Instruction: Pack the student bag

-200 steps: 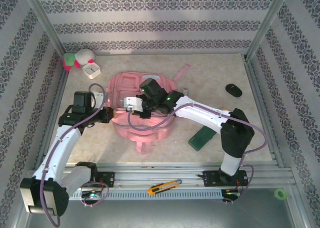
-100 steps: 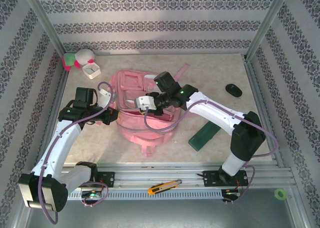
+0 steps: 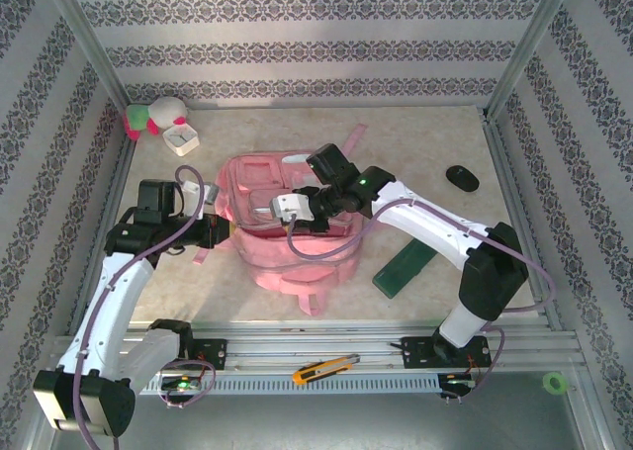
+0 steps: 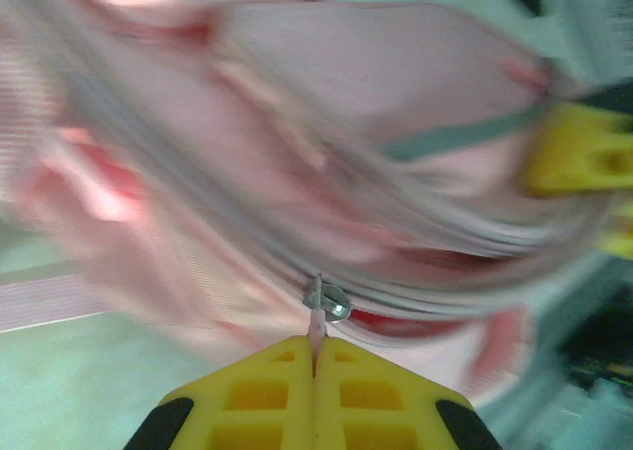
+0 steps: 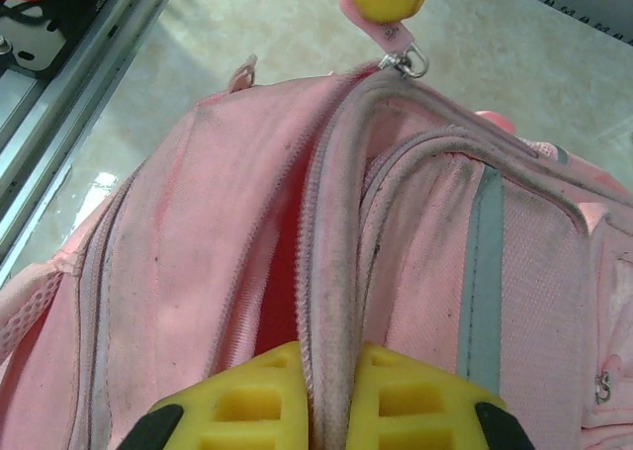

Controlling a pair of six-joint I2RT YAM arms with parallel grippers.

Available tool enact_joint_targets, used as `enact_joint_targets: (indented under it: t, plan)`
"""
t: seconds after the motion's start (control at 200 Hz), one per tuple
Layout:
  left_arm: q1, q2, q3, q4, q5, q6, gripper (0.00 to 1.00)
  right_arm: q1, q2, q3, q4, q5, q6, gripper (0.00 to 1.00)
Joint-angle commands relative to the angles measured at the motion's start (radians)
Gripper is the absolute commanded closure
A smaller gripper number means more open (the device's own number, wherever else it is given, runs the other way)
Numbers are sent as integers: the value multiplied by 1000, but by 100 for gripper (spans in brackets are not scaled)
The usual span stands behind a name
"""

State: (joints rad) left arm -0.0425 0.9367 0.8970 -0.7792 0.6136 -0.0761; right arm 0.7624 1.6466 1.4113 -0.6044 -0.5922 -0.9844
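The student bag (image 3: 297, 232) is laid near the middle of the surface (image 3: 425, 138). Its main zip is partly parted, so that a strip of red lining is shown in the right wrist view.

The right arm (image 3: 435, 227) is raised from its base at 5 o'clock, bent at the elbow and stretched toward 10 o'clock over the bag. The right pincer (image 3: 282, 208) is closed on the bag's piped zip edge (image 5: 331, 272), with the fabric pinched between the yellow fingers (image 5: 247, 396).

The left arm (image 3: 114, 292) is raised from 7 o'clock, folded at the wrist and pointed toward 3 o'clock at the bag's side. The left pincer (image 3: 220, 234) is shut tight on the pink tab of the zip pull (image 4: 318, 314).

A green case (image 3: 406, 269) is laid at 4 o'clock from the bag. A plush toy (image 3: 153, 119) is found in the 10 o'clock corner.
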Motion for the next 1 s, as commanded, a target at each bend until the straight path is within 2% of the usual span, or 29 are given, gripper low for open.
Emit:
enact_joint_targets:
  t: [0.0, 0.08, 0.245, 0.3, 0.345, 0.395, 0.47, 0.565, 0.655, 0.749, 0.849, 0.934, 0.994]
  plan:
    - [30, 43, 34, -59, -347, 20, 100, -10, -59, 0, -81, -147, -42, 100]
    - [30, 97, 55, -72, -397, 68, 100, -18, -85, 1, -82, -195, -55, 100]
    - [30, 164, 41, 19, -435, 45, 100, -26, -102, 4, -45, -232, -25, 100]
    - [30, 158, 39, 55, -425, 46, 100, -31, -97, 3, -18, -221, 2, 100]
    - [30, 131, 38, 98, -366, 58, 100, -32, -89, 7, 5, -197, 29, 100]
    - [29, 71, 14, 171, -256, 96, 84, -36, -74, 19, 14, -176, 43, 100]
    - [27, -63, -68, 352, -35, 164, 60, -44, -50, 43, 39, -175, 79, 100]
    - [26, -189, -157, 580, 129, 152, 42, -49, -24, 72, 86, -184, 128, 100]
    - [0, -194, -158, 605, 242, 217, 27, -48, 1, 101, 113, -212, 157, 100]
    - [-88, -166, -120, 520, 218, 374, 24, -49, 23, 131, 125, -240, 177, 100]
    - [-183, -103, -72, 440, 127, 524, 23, -46, 41, 155, 133, -263, 195, 100]
    - [-246, -26, -44, 428, -5, 591, 23, -43, 50, 170, 140, -284, 206, 100]
    - [-272, 24, -30, 452, -45, 621, 24, -37, 55, 178, 140, -291, 211, 100]
